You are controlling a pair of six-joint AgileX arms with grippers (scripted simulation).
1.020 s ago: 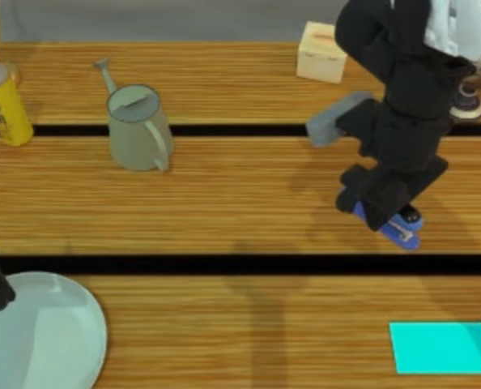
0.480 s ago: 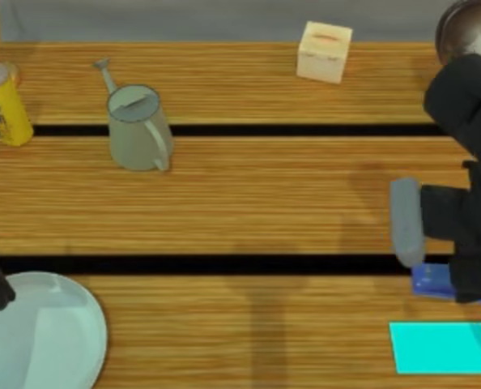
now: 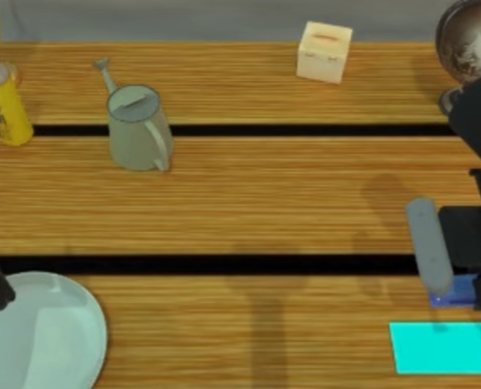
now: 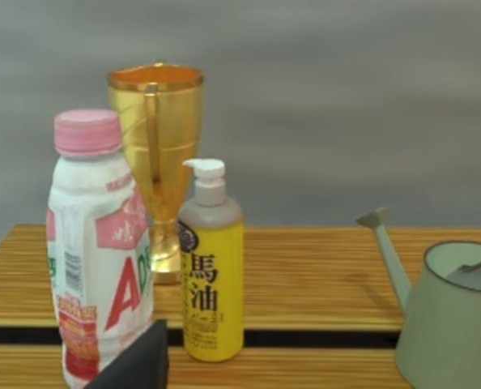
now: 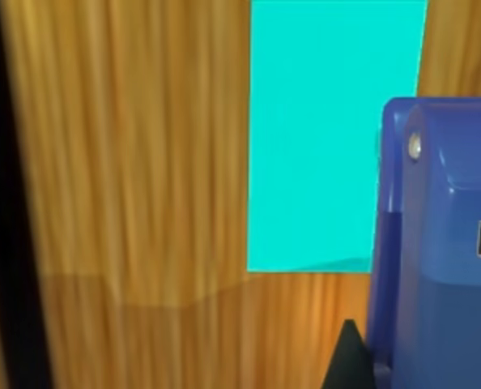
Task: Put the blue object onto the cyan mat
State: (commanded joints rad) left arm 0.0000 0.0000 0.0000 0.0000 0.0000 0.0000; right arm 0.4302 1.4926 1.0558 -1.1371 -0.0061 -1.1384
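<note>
Right gripper (image 3: pixel 477 285) carried blue object (image 3: pixel 455 290) nearer cyan mat (image 3: pixel 442 347)

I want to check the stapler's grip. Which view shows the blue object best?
The right wrist view: the blue object is at its right edge, with the cyan mat beyond. The top view shows only a blue end under the right arm. The left wrist view shows none.

- Wooden bench (image 3: pixel 257 194), crossed by two black grooves.
- Upper left: yellow bottle (image 3: pixel 4 101), watering can (image 3: pixel 137 126).
- Top: cream box (image 3: pixel 325 52).
- Lower left: pale plate (image 3: pixel 50 340).
- Lower right: cyan mat (image 3: pixel 441 347).
</note>
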